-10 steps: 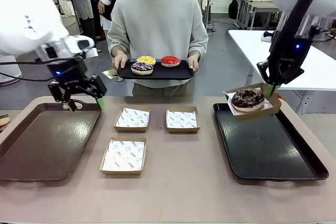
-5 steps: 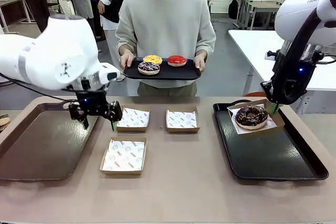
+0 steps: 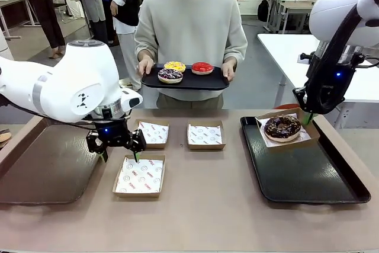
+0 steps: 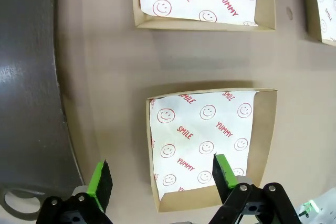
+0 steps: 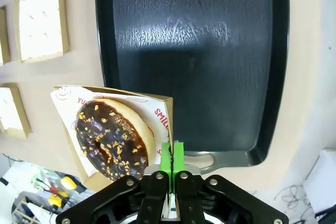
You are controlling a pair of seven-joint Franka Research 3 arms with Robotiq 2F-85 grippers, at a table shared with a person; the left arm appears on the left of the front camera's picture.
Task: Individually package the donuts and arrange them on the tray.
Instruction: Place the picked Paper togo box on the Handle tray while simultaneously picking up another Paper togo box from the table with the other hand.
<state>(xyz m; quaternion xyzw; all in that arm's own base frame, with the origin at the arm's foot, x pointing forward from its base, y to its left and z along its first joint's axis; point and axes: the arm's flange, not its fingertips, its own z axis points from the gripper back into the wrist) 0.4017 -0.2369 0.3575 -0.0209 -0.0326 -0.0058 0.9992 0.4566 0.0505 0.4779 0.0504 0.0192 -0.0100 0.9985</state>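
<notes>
My right gripper (image 3: pixel 307 118) is shut on the edge of a cardboard box (image 3: pixel 265 117) that holds the chocolate sprinkled donut (image 3: pixel 282 127). The box is in the air above the far end of the right black tray (image 3: pixel 302 176). In the right wrist view the gripper (image 5: pixel 172 150) pinches the box wall beside the donut (image 5: pixel 110 137). My left gripper (image 3: pixel 120 157) hangs open just above the near empty box (image 3: pixel 140 176), with its fingers astride that box's (image 4: pixel 210 140) left side. A person holds a small tray (image 3: pixel 185 82) with yellow (image 3: pixel 174 66), red (image 3: pixel 202 67) and drizzled (image 3: pixel 170 75) donuts.
A second black tray (image 3: pixel 47 164) lies at the left of the table. Two more paper-lined boxes (image 3: pixel 153 133) (image 3: pixel 205 134) sit side by side in the middle, farther back. A white table (image 3: pixel 361 69) stands behind the right arm.
My left arm has swung right, from over the left tray to above the near box. My right gripper has lowered the boxed donut a little, still above the far end of the right tray.
</notes>
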